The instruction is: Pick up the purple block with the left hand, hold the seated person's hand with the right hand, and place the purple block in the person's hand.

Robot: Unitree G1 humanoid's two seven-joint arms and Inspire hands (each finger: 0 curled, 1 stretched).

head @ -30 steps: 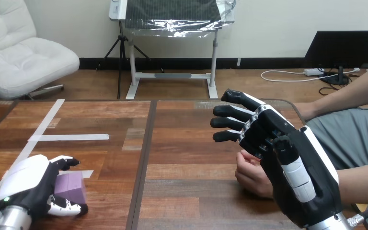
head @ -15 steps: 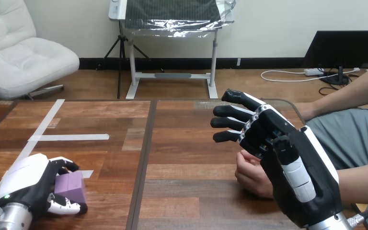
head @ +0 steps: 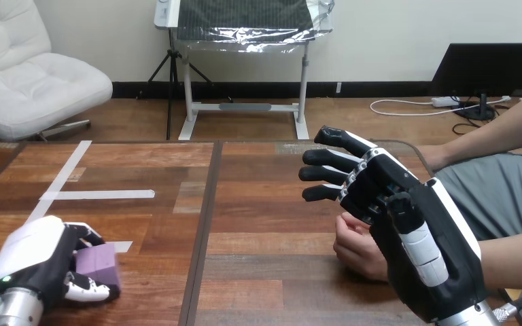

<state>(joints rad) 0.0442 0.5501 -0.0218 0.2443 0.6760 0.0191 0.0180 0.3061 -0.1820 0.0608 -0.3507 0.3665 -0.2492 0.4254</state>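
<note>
At the table's (head: pixel 258 204) near left corner, the left hand (head: pixel 34 261) lies white back up. Its fingers (head: pixel 85 234) are curled round the far side of the purple block (head: pixel 100 266) and its thumb (head: pixel 85 293) is hooked round the block's near side, so the block is clasped. I cannot tell whether the block is clear of the wood. A short scrap of white tape (head: pixel 124 246) lies just beyond it, and longer strips of tape (head: pixel 98 195) lie farther back on the left half.

Right of centre, the right hand (head: pixel 414 231) is raised over the table with its fingers (head: pixel 333 157) straight, spread and pointing left, holding nothing. The person's hand (head: pixel 357 248) rests loosely curled on the wood, just beside and partly behind the right hand's palm. I cannot tell whether the two touch.

Compared with a second ago, the left hand's fingers have closed onto the block, and hand and block sit slightly farther to the left. The right hand and the person's hand have not moved.
</note>
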